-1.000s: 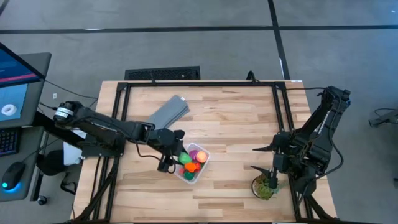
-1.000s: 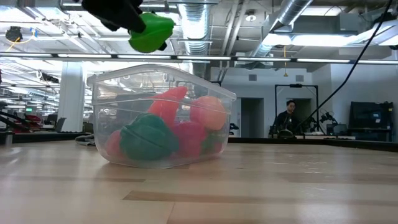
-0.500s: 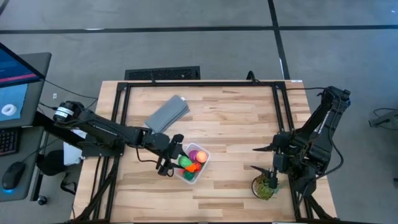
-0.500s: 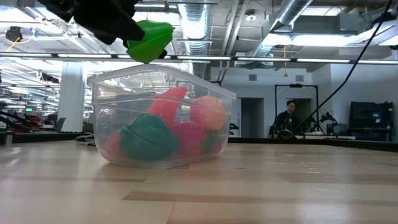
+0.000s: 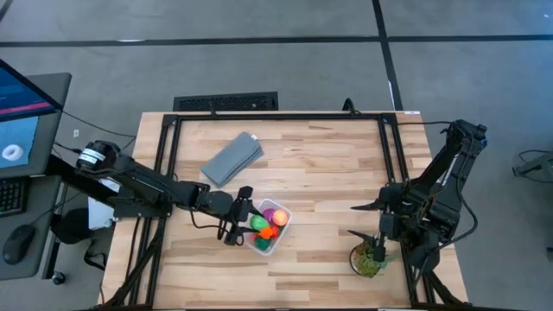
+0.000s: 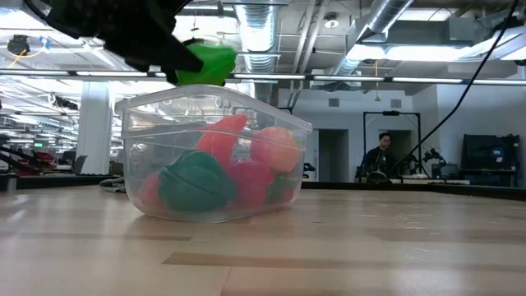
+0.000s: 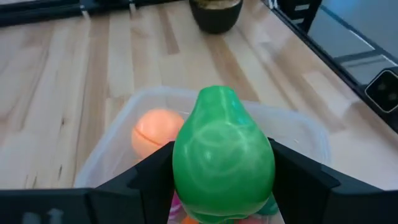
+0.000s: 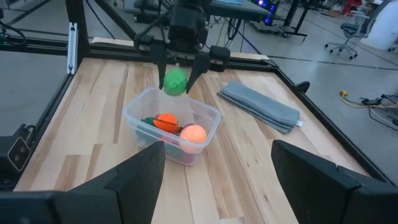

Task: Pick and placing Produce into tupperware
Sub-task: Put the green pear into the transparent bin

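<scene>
Left wrist view, nearest: left tool [image 7: 222,163] clenched on a light green pear [image 7: 222,162], one dark finger on each flank at the widest part of the body, narrow neck pointing away from the camera. Skin is glossy, with streaked highlights; judged hard, hollow moulded plastic, so light, stiff and somewhat slippery. A grip across the broad belly looks right; the tapering neck would likely squirt out of the fingers. Not fragile by the look of it, so a short drop should do no harm. Just beyond and below the pear: the tub [image 7: 297,127], clear whitish wall, thin, probably flexes and slides easily on the bench [image 7: 62,93] if nudged by a finger. An orange ball [image 7: 155,127] lies inside at centre-left of that frame. Low view: pear [image 6: 207,64] hangs just above the tub rim [image 6: 215,94] at upper left of the frame, not yet inside; a dark green piece [image 6: 196,184], red pieces and the orange ball are piled against the near wall. High view: left tool [image 5: 239,216] sits at the tub's [image 5: 278,235] left edge, centre of the frame; grey cloth [image 5: 232,158] lies apart toward upper left. Farthest: right tool [image 5: 380,235] waits at lower right by the potted plant [image 5: 368,259], well apart from the tub; in its wrist view its fingers stand spread, holding nothing.
</scene>
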Robot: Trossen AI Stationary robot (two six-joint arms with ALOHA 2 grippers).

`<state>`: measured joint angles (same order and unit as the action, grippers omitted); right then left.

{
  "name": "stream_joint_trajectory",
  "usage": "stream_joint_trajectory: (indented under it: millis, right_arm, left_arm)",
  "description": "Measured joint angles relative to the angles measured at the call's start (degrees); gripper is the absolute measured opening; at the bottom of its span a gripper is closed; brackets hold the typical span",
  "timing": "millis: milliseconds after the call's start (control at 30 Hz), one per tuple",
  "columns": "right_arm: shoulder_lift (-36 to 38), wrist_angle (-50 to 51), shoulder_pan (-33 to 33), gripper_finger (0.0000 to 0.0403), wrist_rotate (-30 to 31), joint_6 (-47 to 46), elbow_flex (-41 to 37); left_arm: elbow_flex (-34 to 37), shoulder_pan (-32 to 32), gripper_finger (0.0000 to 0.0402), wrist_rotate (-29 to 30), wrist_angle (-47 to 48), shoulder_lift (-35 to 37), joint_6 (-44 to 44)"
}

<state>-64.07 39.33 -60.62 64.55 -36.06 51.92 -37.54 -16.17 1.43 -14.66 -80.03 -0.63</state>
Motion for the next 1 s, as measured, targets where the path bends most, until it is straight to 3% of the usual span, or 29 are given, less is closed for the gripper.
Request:
stream_joint_trajectory:
  millis: [367,733,1000]
  right_arm:
    - [-3.52,-0.7,0.76,0.0317,-0.07,0.02,0.0]
    - [-4.68,-1.24,0.75,0.0317,-0.17,0.0,-0.02]
    - [-4.68,-1.06,0.72,0.0317,-0.2,0.0,-0.02]
  left_arm:
    - [-0.44,0.36,0.0215,2.51,-5.51,-7.1,0.68]
    - [-2.3,2.18,0.0215,3.89,-4.68,-7.87,-0.74]
    - [-2.3,2.85,0.0238,3.81,-3.23,-7.87,-2.13]
